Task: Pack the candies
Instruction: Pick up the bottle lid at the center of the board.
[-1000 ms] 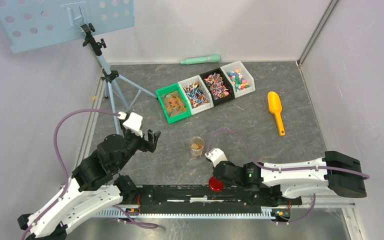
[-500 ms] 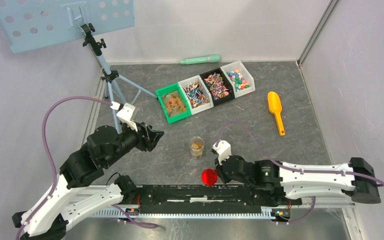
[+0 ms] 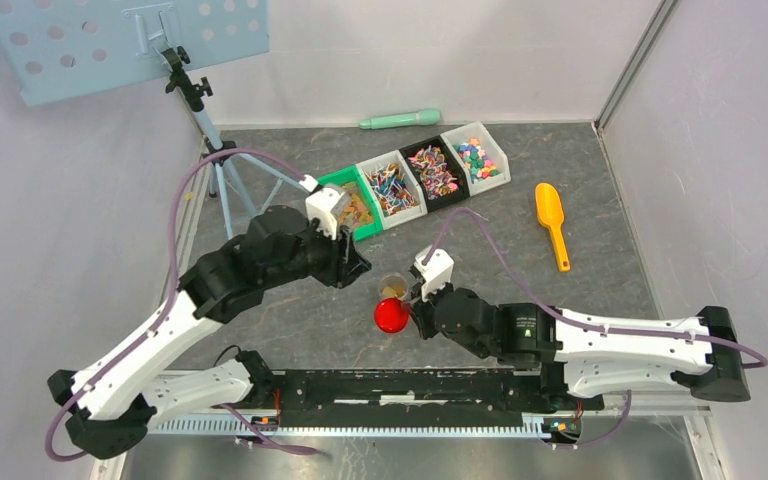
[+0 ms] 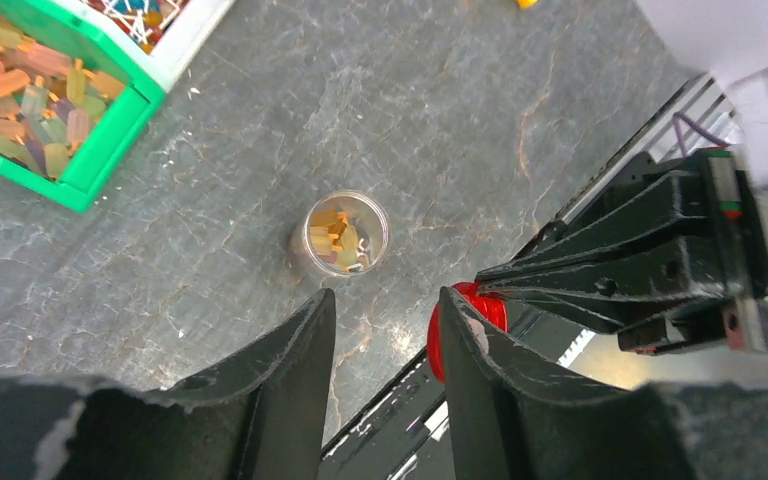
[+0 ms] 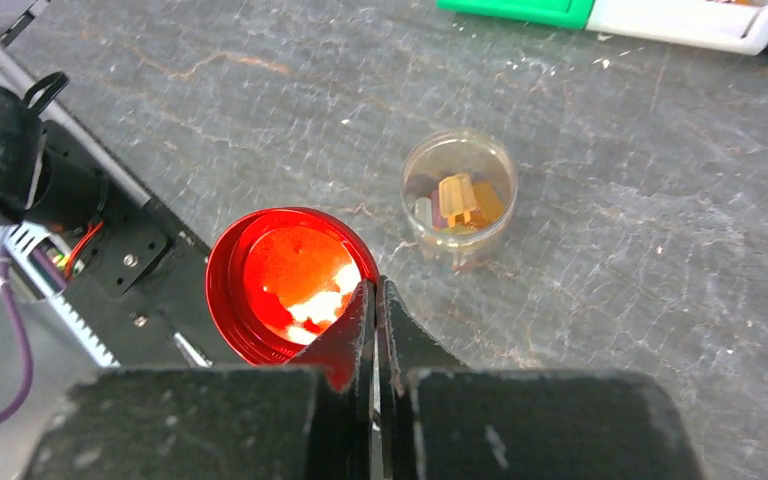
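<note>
1. Your left tool point(image 4: 385, 335) hangs over the table point(image 3: 610, 230), fingers partly spread and gripping nothing.
2. Loose candies point(image 4: 30, 90) fill the green bin point(image 4: 110, 150); a few more sit in the small clear jar point(image 4: 348, 233) just ahead of that tool.
3. They look light, stiff and slick, and too tiny to pinch singly. Steady the jar by its wall instead.
4. Your right tool point(image 5: 375, 300) is pressed together on the rim of the red lid point(image 5: 285, 275), just beside the jar. It looks thin and light, so keep it level.
</note>
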Robot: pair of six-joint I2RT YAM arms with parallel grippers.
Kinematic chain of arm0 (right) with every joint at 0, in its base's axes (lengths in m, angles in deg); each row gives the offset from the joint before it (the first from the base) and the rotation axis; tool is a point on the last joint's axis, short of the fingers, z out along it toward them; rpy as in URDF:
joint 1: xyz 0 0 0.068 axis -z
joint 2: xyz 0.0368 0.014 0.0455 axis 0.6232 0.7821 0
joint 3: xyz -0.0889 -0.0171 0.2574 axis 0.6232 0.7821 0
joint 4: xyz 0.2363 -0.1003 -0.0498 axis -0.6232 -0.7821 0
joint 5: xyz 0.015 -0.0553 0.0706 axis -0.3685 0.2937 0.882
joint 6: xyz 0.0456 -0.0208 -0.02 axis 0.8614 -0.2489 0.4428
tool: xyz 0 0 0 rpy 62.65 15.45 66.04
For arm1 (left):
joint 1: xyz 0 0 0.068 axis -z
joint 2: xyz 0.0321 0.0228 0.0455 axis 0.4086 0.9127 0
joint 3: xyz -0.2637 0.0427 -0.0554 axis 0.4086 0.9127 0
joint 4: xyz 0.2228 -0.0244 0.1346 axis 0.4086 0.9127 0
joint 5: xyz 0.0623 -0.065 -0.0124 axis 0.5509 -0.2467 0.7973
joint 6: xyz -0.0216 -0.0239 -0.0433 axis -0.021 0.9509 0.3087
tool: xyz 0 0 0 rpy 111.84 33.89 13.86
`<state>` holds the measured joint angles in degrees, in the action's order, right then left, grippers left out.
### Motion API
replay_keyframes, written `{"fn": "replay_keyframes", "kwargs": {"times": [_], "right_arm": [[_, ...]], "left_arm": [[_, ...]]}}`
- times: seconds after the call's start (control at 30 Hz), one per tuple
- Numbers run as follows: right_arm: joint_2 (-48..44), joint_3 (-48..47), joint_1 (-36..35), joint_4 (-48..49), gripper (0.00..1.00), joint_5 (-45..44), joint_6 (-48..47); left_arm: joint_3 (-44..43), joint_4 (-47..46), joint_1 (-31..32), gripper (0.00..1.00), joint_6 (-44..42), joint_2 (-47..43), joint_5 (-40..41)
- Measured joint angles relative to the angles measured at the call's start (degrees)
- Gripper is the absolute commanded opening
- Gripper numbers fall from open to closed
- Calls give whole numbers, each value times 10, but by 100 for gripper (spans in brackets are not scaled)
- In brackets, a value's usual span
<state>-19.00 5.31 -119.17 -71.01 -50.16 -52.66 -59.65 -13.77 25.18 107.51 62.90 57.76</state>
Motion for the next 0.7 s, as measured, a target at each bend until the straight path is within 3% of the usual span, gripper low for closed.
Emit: {"fn": "replay_keyframes", "kwargs": {"times": [0.17, 0.23, 0.7], "right_arm": [[14, -10, 0, 14, 0, -47, -13], [14, -13, 1, 21, 0, -63, -18], [38, -27, 13, 68, 0, -101, -33]], "left_arm": [[0, 1, 0, 47, 0, 39, -14], [3, -1, 0, 52, 0, 40, -19], [52, -43, 0, 53, -38, 45, -52]]}}
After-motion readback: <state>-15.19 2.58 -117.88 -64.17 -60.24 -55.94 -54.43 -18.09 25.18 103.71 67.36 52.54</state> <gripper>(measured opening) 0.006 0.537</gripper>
